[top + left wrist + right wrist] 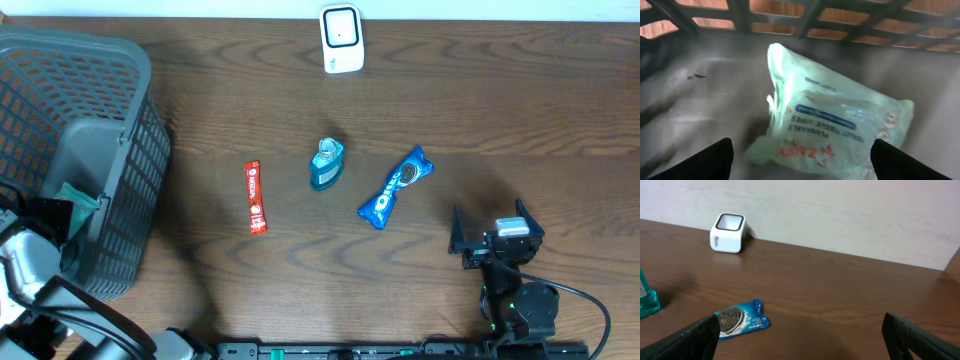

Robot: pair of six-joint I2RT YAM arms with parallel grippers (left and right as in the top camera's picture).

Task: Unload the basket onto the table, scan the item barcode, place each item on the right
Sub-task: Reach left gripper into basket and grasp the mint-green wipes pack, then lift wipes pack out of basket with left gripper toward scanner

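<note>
- Step, as I judge it: the wipes pack (835,125) lies on the floor of the basket (120,200) at the desk's left edge, so its scan looks done.
- The left pincer (802,159) hovers over the pack, jaws wide, gripping nothing. The right pincer (497,235), near the front right corner, is spread fully and empty.
- Next, probably: fetch the Oreo pack (397,187) from mid-desk and turn its barcode toward the scanner (341,38) at the far edge.
- Only the left wrist view shows the pack's print; overhead gives just a sliver.

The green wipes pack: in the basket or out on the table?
In: the wipes pack lies on the floor of the basket, lattice walls behind it.
</note>
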